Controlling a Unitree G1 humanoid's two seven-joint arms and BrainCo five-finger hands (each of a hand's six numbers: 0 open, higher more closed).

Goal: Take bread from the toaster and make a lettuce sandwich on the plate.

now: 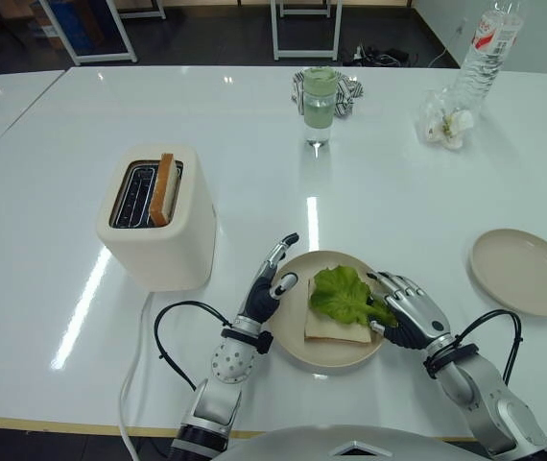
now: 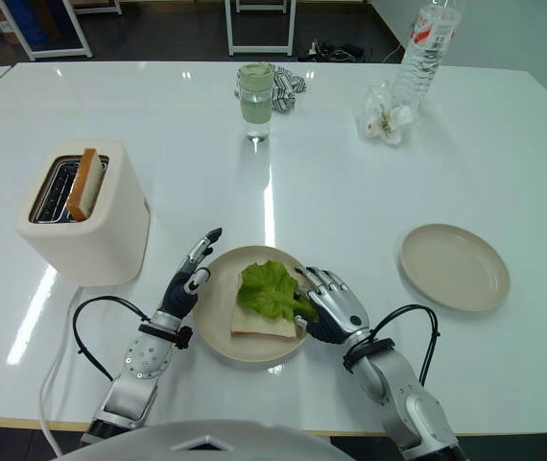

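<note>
One ruffled green lettuce [image 1: 343, 293], right robot hand [image 1: 410, 309] gripping it — left robot hand [image 1: 266, 288] open

A cream toaster [image 1: 158, 240] holds one upright bread slice [image 1: 163, 189]; green lettuce [image 1: 343, 293] tops a second slice [image 1: 336, 332] on the near plate [image 1: 321, 354].

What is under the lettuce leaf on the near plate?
A slice of bread lies under the lettuce, on the plate. Its near edge and left side show. The lettuce covers the rest, so anything between it and the bread is hidden.
</note>
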